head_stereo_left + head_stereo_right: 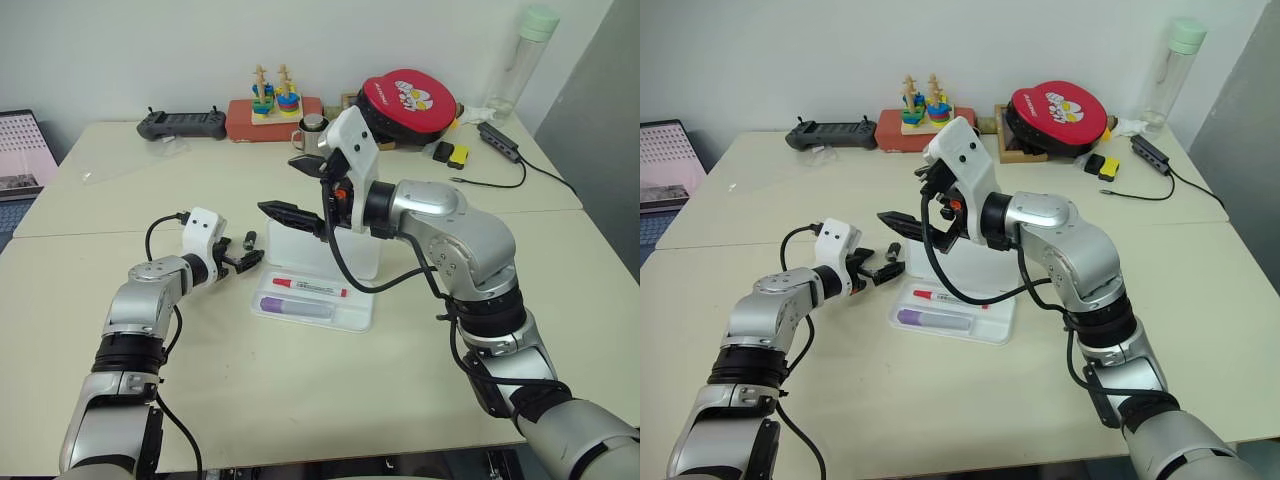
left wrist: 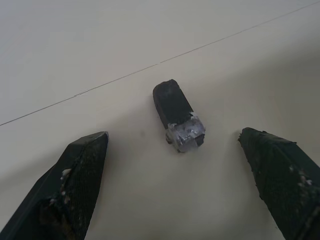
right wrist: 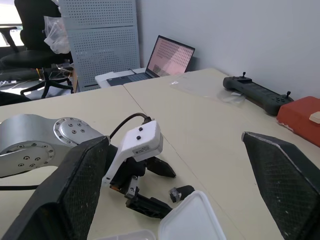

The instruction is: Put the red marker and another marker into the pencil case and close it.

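The pencil case [image 1: 355,318] lies open mid-table, its lid [image 1: 300,244] lying flat behind the tray. In the tray lie the red marker [image 1: 310,288] and, nearer me, the lavender marker [image 1: 297,307]. My left gripper [image 1: 245,257] is open, low over the table just left of the case. It points at a tiny black stub [image 2: 177,117], which lies on the table between its fingers [image 2: 82,170] without touching them. My right gripper [image 1: 298,190] is open and empty, raised above the lid. Its wrist view shows the left gripper [image 3: 150,192] and a lid corner [image 3: 192,220].
Along the far edge stand a black controller [image 1: 182,124], a red box with stacking toys [image 1: 273,110], a metal cup [image 1: 313,130], a red round case [image 1: 408,97] and a bottle [image 1: 525,55]. A power strip with its cable [image 1: 498,140] lies far right, a laptop [image 1: 18,150] far left.
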Controlling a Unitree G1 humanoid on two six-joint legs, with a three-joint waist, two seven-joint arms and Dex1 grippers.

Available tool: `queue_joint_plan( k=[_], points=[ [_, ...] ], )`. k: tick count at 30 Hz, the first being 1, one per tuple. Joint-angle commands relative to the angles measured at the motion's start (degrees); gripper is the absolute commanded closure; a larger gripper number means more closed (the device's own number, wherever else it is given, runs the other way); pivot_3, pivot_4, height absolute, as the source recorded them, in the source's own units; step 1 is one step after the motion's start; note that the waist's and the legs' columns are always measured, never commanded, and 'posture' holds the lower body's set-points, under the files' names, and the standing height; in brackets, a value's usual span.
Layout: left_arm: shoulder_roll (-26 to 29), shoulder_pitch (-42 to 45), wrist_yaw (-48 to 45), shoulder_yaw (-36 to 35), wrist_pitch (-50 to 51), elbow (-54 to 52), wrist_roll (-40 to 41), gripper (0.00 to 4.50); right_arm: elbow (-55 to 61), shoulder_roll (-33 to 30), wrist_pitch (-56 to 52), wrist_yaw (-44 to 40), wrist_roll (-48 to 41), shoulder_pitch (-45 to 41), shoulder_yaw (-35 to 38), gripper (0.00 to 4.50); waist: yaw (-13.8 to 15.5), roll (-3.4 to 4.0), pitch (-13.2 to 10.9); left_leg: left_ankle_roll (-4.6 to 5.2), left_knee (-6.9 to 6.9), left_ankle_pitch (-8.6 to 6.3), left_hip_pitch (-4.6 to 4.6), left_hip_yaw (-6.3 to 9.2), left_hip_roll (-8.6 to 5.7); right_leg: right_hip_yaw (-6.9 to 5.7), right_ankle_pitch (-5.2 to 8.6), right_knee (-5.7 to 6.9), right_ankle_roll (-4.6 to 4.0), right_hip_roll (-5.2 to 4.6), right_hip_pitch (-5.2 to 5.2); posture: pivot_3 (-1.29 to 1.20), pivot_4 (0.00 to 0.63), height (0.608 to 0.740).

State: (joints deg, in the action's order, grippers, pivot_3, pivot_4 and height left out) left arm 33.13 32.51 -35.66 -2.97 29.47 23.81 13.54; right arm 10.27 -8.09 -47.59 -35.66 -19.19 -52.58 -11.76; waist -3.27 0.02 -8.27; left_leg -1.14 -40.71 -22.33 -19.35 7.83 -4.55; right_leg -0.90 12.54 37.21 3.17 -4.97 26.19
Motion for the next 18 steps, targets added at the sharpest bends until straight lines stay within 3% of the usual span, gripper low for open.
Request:
queue_joint_plan(
  k=[1, 7, 8, 18],
  points=[
    [-1.1, 3.3, 1.0, 0.1, -1.3, 3.5, -1.7, 0.00, 1.6, 0.1, 0.9, 0.6, -0.9, -1.2, 1.2, 0.04, 0.1, 0.00, 0.0, 0.00, 0.00, 0.00, 0.00, 0.00, -0.01, 0.00, 0.00, 0.00, 0.00, 0.00, 0.00, 0.00, 0.150, 0.740],
    [-2.8, 4.9, 0.9, 0.6, -2.9, 6.1, -2.8, 0.00, 1.9, -0.3, 0.9, 0.9, -0.9, -0.9, 0.9, 0.04, 0.1, -0.01, 0.0, 0.00, -0.04, 0.00, 0.00, 0.02, -0.03, 0.01, 0.00, 0.03, 0.00, -0.03, -0.02, 0.00, 0.150, 0.740],
    [-3.0, 4.9, 0.9, 0.6, -3.3, 6.2, -3.0, 0.37, 1.8, -0.3, 0.9, 1.0, -0.9, -0.9, 0.9, 0.00, 0.1, -0.01, 0.0, 0.00, -0.04, 0.00, 0.00, 0.02, -0.03, 0.02, 0.00, 0.04, 0.00, -0.03, -0.01, 0.00, 0.150, 0.740],
    [-3.4, 4.3, 0.3, 0.0, -2.8, 5.9, -2.8, 2.14, 1.6, -0.7, 1.1, 1.1, -0.6, -0.5, 0.5, 0.00, 0.2, -0.01, 0.0, 0.00, -0.05, 0.00, -0.01, 0.02, -0.05, 0.07, 0.00, 0.04, 0.00, -0.05, -0.02, 0.00, 0.150, 0.740]
  ],
)
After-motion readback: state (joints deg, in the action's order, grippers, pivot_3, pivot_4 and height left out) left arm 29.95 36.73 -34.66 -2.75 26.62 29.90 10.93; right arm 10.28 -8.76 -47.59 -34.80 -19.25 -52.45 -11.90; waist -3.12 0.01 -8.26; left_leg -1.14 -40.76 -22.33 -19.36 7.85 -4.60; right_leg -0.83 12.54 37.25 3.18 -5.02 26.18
